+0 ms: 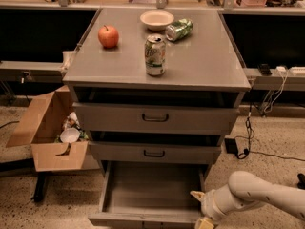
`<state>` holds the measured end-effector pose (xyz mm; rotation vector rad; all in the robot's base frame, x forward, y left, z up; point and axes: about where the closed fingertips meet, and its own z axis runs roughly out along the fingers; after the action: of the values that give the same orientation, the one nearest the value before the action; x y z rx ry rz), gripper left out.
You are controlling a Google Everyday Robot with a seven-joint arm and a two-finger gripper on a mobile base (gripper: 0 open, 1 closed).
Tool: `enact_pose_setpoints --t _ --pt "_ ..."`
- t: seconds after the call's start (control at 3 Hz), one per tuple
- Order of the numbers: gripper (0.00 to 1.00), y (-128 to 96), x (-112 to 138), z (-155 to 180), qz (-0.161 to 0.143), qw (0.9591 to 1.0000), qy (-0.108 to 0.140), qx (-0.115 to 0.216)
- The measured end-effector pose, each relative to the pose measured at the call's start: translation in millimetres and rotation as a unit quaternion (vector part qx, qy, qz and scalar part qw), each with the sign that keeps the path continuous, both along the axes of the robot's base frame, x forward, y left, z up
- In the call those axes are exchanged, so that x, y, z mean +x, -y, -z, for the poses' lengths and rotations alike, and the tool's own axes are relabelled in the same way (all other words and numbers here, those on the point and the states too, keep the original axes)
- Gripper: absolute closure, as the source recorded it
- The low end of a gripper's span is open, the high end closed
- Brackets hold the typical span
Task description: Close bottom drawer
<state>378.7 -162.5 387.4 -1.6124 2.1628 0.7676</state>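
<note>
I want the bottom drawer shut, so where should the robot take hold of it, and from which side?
Bottom drawer's front panel, right end, coming from the front: it stands pulled far out with its top edge exposed, and the pincer hangs beside that corner.

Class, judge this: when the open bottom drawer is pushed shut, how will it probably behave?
The bottom drawer will probably slide in lightly, since its tray looks empty. It should move straight back, guided inside the cabinet. With the tool at its front right corner, an off-centre push might skew or bind it slightly.
</note>
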Motion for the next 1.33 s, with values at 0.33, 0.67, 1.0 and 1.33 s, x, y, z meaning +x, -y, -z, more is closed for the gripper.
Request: enact_pose_setpoints --t 0.33,0.67,1.0,1.33 --pt "0.18 5 -3 52 -0.005 0.9992 -0.016 0.036" --pt "0.41 8 -11 95 -0.003 0.9972 -0.031 0.068" --pt "0.65 12 -20 133 0.003 0.9964 -0.049 0.069" --pt "0.88 17 -25 165 0.016 0.9948 -0.07 0.072"
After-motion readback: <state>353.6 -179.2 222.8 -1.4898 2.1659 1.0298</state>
